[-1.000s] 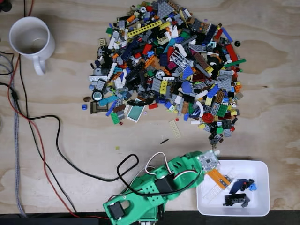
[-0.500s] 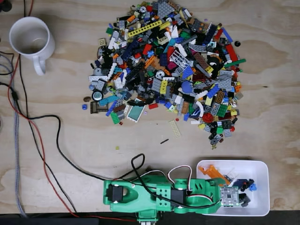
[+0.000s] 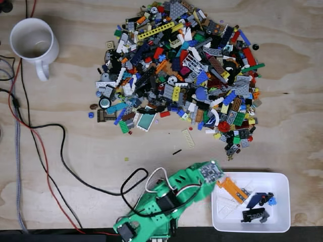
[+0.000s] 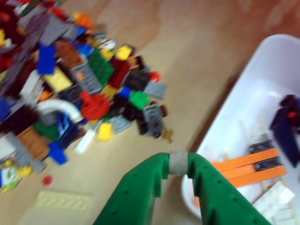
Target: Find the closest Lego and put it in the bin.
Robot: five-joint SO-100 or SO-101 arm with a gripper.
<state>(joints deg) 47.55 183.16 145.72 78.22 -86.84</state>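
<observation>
The white bin (image 3: pixel 280 182) lies at the bottom right of the fixed view; in the wrist view the bin (image 4: pixel 281 61) is at the right. Inside it are blue and black Lego pieces (image 3: pixel 260 199) and a pale ladder-like piece (image 3: pixel 227 204). My gripper (image 3: pixel 231 184) hangs over the bin's left edge, shut, with nothing seen between its fingers. In the wrist view the gripper (image 4: pixel 229 165) shows two green fingers shut together. The big Lego pile (image 3: pixel 181 70) lies beyond, its nearest pieces (image 3: pixel 232 149) grey and black.
A white mug (image 3: pixel 33 43) stands at the top left. Black and red cables (image 3: pixel 45 151) run down the left side and loop toward the arm's base (image 3: pixel 151 217). Small stray pieces (image 3: pixel 188 137) lie on bare wood between pile and arm.
Half a second ago the arm lay flat with its gripper over the bin's middle; it has since swung back up-left to the bin's left edge, near where it was a second ago.
</observation>
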